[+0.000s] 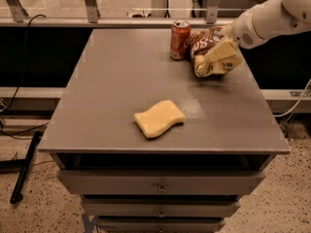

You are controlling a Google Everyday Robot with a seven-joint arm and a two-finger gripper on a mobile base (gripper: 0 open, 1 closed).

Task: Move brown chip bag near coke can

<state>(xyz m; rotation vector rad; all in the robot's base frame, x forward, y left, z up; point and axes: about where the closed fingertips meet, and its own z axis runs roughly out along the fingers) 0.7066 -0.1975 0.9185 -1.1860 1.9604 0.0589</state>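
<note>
Claw open beside crinkly brown chip bag

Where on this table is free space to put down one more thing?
Free: the whole left half, left of the coke can and sponge; also the front right corner. Crowded: the back right, where the brown chip bag lies beside the can.

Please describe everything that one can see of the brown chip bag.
The brown chip bag is crinkly, dark brown, with pale yellow ends and white lettering. It is tilted at the far right of the table, right beside the coke can; whether they touch is unclear. The pincer is open at its right end.
</note>
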